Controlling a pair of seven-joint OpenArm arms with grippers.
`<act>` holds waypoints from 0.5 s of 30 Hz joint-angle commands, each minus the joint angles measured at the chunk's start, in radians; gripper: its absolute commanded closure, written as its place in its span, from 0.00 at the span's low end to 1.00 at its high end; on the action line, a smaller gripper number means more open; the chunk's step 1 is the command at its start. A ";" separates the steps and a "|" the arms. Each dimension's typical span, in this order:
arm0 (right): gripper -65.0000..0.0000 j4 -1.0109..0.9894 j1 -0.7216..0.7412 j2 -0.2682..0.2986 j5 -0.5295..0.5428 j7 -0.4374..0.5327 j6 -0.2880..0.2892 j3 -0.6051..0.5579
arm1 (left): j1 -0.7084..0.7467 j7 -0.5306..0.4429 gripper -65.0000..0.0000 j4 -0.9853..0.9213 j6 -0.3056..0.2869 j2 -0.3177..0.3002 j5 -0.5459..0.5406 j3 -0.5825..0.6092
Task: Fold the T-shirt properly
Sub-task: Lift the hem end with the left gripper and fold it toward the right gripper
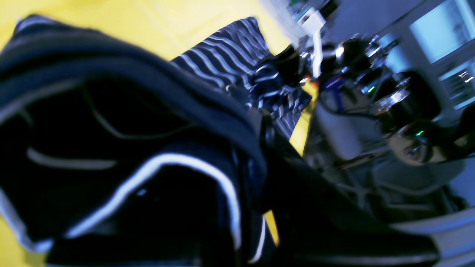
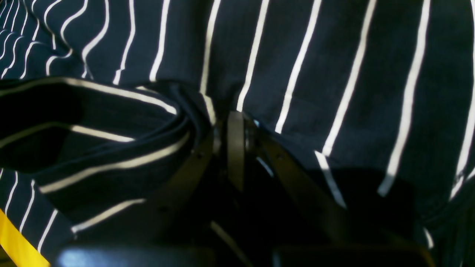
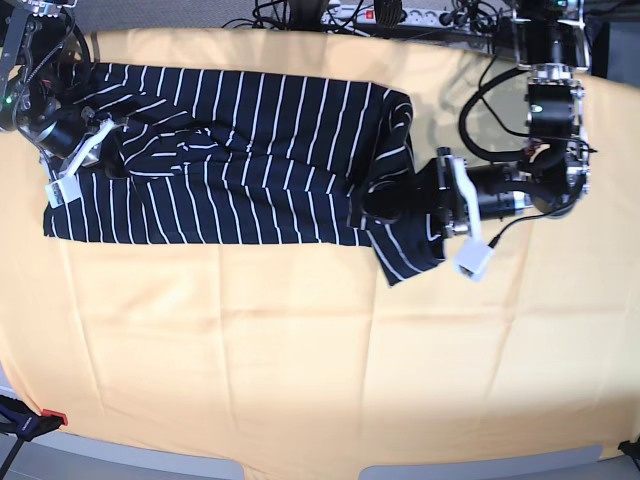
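On the yellow bench [image 3: 300, 350], the T-shirt [image 3: 230, 150] is pinched by both closed pincers, left [image 3: 385, 208] at 3 o'clock and right [image 3: 112, 150] at 9; the left is moving its end while the right holds still.

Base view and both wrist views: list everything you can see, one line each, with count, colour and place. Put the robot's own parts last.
T-shirt: one, dark navy with thin white stripes, spread across the upper part of the table, bunched at both ends.
Table cover: one, yellow-orange, under the shirt, bare over the lower half.
Power strip and cables: one cluster, white and black, behind the table's far edge.
Left gripper: one, black, base view's right, shut on the shirt's end.
Right gripper: one, black, base view's left, shut on a fold of the shirt.
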 commanded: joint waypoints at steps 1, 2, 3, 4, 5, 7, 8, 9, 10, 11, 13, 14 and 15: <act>1.00 0.014 0.005 0.017 0.008 0.011 0.005 0.006 | -0.015 -0.019 1.00 -0.004 -0.006 0.016 -0.026 0.009; 1.00 0.014 0.005 0.017 0.008 0.011 0.005 0.006 | -0.014 -0.019 1.00 -0.023 -0.014 0.035 -0.026 0.024; 1.00 0.014 0.002 0.017 0.008 0.011 0.005 0.006 | -0.014 -0.019 1.00 -0.042 -0.027 0.051 -0.026 0.044; 1.00 0.014 0.002 0.017 0.010 0.011 0.005 0.006 | -0.015 -0.019 1.00 -0.061 -0.042 0.064 -0.026 0.063; 1.00 0.014 0.000 0.017 0.011 0.011 0.005 0.006 | -0.015 -0.020 1.00 -0.079 -0.053 0.076 -0.026 0.079; 1.00 0.014 0.000 0.017 0.011 0.011 0.005 0.006 | -0.014 -0.020 1.00 -0.106 -0.053 0.100 -0.026 0.103; 1.00 0.014 0.000 0.017 0.011 0.011 0.005 0.006 | -0.014 -0.019 1.00 -0.115 -0.053 0.112 -0.026 0.111; 1.00 0.014 0.000 0.017 0.011 0.011 0.005 0.006 | -0.014 -0.019 1.00 -0.120 -0.053 0.122 -0.026 0.117; 1.00 0.014 0.000 0.017 0.011 0.011 0.005 0.006 | -0.011 -0.020 1.00 -0.121 -0.053 0.134 -0.026 0.122; 1.00 0.014 0.000 0.017 0.010 0.011 0.005 0.006 | -0.008 -0.020 1.00 -0.121 -0.054 0.145 -0.026 0.122; 1.00 0.014 0.000 0.017 0.011 0.003 0.005 0.006 | -0.003 -0.023 1.00 -0.121 -0.054 0.164 -0.026 0.121; 1.00 0.014 0.000 0.017 0.011 -0.001 0.005 0.006 | 0.000 -0.022 1.00 -0.121 -0.053 0.173 -0.026 0.122; 1.00 0.014 0.000 0.017 0.011 -0.003 0.005 0.006 | 0.002 -0.019 1.00 -0.121 -0.053 0.183 -0.026 0.122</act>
